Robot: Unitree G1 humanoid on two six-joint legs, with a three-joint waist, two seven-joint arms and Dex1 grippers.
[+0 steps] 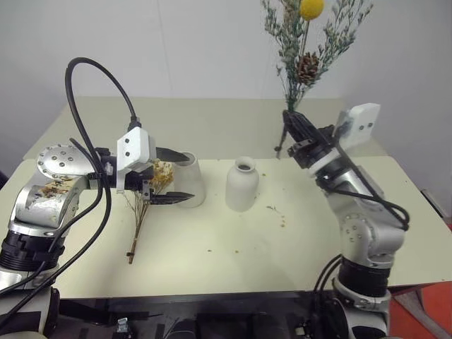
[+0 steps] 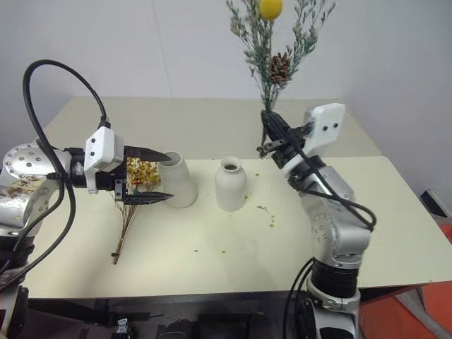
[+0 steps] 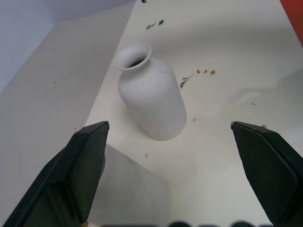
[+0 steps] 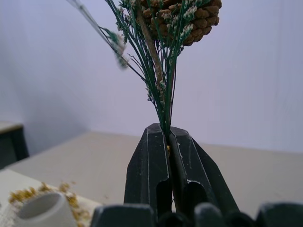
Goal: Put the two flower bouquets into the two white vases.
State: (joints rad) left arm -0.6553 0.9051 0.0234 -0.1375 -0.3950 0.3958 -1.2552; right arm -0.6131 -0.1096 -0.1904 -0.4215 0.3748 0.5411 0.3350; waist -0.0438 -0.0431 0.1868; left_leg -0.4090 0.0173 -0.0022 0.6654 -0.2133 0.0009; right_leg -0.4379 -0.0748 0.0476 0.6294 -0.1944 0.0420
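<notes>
Here, cream table (image 1: 339,233) flecked with crumbs, perhaps petals, white wall (image 1: 191,42) behind

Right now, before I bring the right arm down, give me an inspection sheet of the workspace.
Surface: cream table, dry.
Job's things: yellow bouquet leaning against the tapered vase; bottle vase upright, empty; green bouquet held upright in the air.
Clutter: flower crumbs near the bottle vase.
Grippers: left gripper open beside the tapered vase; right gripper shut on the green stems.
Cables: black cable looping over the left arm.
Surroundings: white wall.
</notes>
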